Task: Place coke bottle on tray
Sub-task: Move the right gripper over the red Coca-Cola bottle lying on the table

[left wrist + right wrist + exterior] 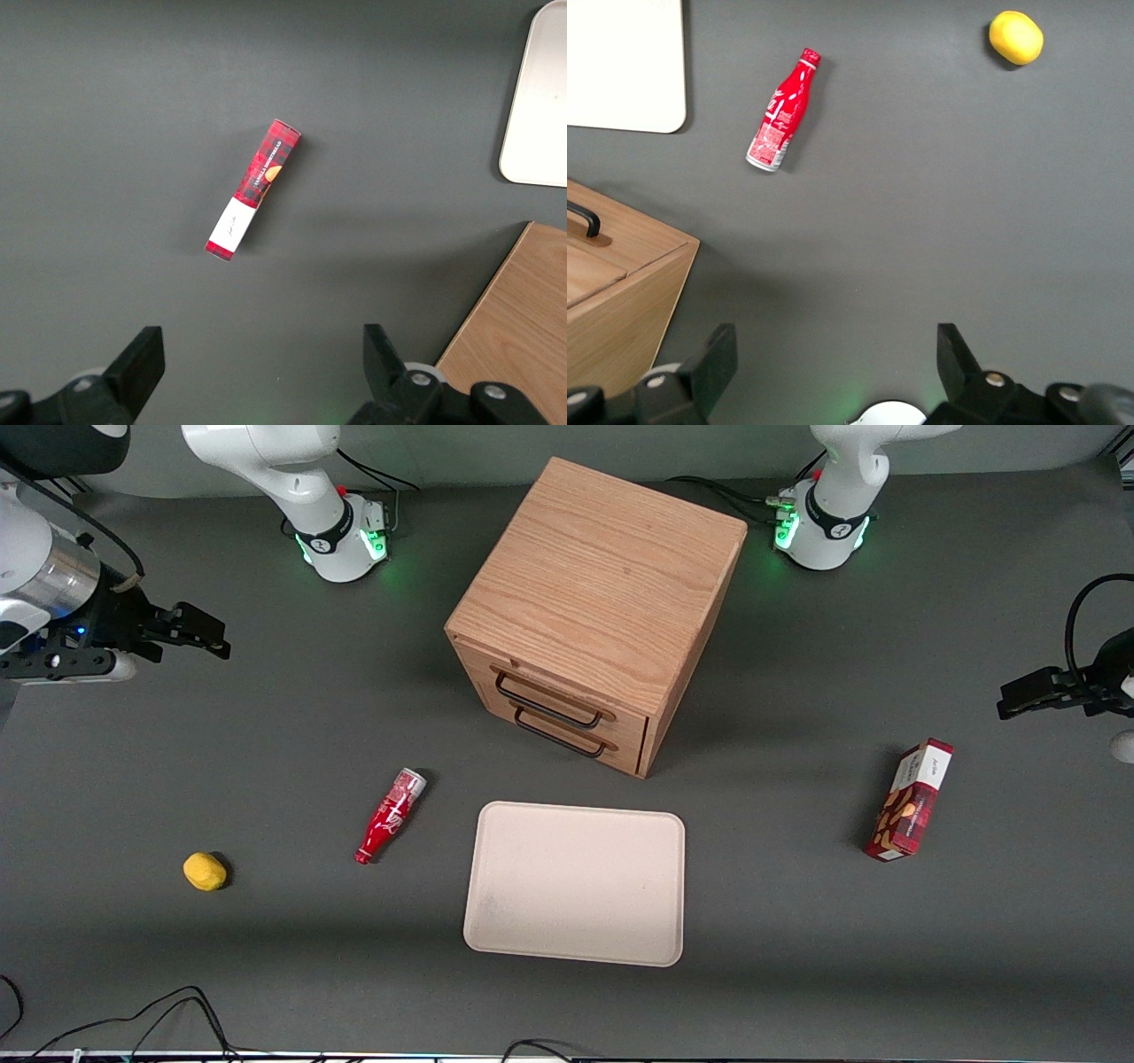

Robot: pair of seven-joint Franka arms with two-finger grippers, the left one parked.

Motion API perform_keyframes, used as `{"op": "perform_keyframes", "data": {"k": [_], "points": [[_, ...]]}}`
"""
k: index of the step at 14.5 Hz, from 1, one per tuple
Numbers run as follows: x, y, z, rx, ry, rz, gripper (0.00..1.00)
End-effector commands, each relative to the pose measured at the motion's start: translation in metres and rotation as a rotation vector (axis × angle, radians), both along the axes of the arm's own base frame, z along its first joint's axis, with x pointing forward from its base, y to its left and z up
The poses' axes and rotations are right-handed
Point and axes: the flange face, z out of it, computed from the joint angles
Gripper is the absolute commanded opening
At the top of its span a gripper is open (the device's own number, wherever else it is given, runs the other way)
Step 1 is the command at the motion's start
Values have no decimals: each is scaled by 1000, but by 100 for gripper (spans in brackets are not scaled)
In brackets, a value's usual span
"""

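Observation:
The coke bottle [390, 816] lies on its side on the dark table, beside the tray [576, 881] and toward the working arm's end, its red cap pointing toward the front camera. The right wrist view shows the same bottle [784, 111] with a corner of the pale tray [620, 62] close by. My gripper [213, 638] hangs well above the table at the working arm's end, farther from the front camera than the bottle. In the wrist view the gripper [837, 354] stands open with nothing between its fingers, far from the bottle.
A wooden two-drawer cabinet [602, 602] stands just past the tray, its handles facing the bottle and tray. A yellow lemon-like object [205, 871] lies near the bottle. A red snack box [911, 800] lies toward the parked arm's end. Cables run along the table's front edge.

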Motion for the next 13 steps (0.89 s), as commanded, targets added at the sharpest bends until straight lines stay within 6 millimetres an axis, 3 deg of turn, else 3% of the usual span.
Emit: {"op": "perform_keyframes", "data": {"k": [1, 3, 8, 10, 13], "points": [[7, -16, 12, 3, 22, -43, 100], [14, -14, 19, 0, 30, -38, 100], [48, -21, -16, -26, 86, -60, 100], [67, -16, -39, -32, 111, -87, 100], [95, -2, -88, -44, 119, -173, 100]]}}
